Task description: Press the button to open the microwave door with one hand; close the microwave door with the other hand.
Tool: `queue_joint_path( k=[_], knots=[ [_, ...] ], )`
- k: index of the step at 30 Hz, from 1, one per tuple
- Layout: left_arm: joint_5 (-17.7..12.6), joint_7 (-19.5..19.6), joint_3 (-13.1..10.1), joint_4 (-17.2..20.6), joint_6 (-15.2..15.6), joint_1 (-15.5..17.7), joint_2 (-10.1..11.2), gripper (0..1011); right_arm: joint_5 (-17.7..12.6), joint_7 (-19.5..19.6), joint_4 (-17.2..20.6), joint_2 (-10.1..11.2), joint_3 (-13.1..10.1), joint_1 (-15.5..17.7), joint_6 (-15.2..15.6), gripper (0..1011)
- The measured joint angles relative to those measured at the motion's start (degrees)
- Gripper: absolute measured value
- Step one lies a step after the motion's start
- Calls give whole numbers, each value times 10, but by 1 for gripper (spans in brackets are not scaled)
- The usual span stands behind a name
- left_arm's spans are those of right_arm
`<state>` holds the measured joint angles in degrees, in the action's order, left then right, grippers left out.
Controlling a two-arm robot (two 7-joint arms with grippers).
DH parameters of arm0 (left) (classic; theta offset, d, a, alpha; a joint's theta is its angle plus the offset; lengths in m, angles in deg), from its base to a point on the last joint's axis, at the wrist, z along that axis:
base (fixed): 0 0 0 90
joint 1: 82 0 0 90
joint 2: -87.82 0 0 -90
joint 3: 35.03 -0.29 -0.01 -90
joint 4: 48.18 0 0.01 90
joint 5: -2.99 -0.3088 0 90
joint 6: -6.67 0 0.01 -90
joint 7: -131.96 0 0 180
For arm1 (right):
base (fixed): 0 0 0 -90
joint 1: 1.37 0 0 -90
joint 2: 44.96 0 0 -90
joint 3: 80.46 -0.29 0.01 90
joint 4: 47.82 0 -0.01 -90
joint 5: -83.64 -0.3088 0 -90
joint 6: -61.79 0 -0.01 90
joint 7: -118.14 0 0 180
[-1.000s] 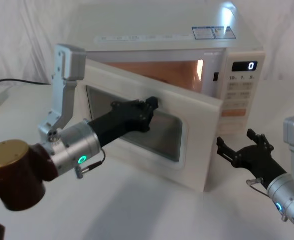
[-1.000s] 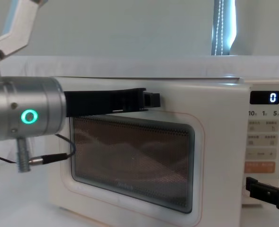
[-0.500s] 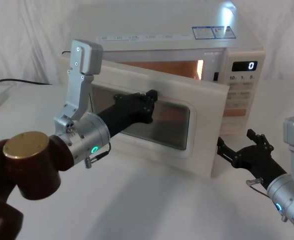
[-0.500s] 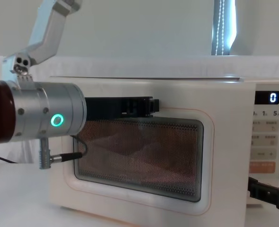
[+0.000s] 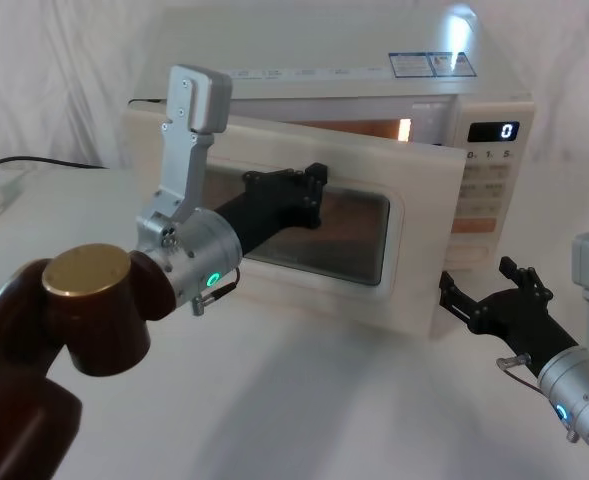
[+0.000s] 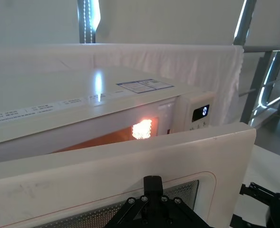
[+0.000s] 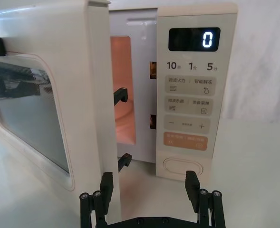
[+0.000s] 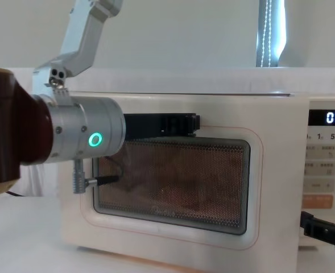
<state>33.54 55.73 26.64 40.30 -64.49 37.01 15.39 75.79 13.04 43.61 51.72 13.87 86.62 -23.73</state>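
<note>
Left to right. The left gripper, black and boxy, is pressed against the outer face of the microwave door, its tip at the upper edge of the dark window; whether its fingers are spread or together cannot be told from these views. The door stands ajar at a narrow angle: the lit orange cavity shows as a thin wedge above the door's top edge in the left wrist view and as a vertical slit beside the control panel in the right wrist view, where 2 dark latch hooks project from the door's free edge toward the opening.

Change: 1 s ago the door was swung wide, and 0.5 s ago it was partly in; it now lies nearly parallel to the oven front, and the left arm has followed it inward. This suggests the opening step is complete and the closing push is close to its end; a last short press should seat the hooks.

At right, the display reads 0. The button, a plain cream oval, sits at the bottom of the panel below the orange key. The right gripper hovers low, just before the panel, with fingers spread and touching nothing. It seems clear of the door's path.
</note>
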Motion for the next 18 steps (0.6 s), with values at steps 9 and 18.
queue_joint_path(
  k=[9,18],
  knots=[
    [-26,-19,4,-34,-8,16,-32,0,0,-2,0,-1,2,0,0,1000],
    [-40,-27,19,-52,-10,24,-52,0,0,-2,0,-1,2,0,0,1000]
  ],
)
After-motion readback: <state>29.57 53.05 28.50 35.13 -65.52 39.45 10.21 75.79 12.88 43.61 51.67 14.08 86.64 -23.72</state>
